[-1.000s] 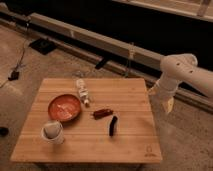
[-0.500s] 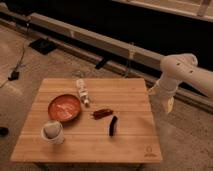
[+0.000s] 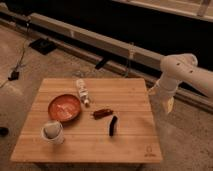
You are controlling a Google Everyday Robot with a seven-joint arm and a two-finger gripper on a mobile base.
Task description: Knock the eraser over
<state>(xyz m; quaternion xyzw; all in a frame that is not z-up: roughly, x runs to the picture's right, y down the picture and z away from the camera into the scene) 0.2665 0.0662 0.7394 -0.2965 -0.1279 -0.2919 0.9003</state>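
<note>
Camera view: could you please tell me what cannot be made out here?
- eraser: too small to tell which face rests on the table.
- gripper, hanging beyond the table's right edge: its arm is cut off by the frame's right side.
- white cup: contents too small to identify.

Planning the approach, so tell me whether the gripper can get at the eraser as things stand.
Probably yes. The gripper hangs beyond the right edge of the table, and only bare wood lies between it and the eraser. The reddish-brown object sits on the eraser's far, left side, out of the way.
</note>
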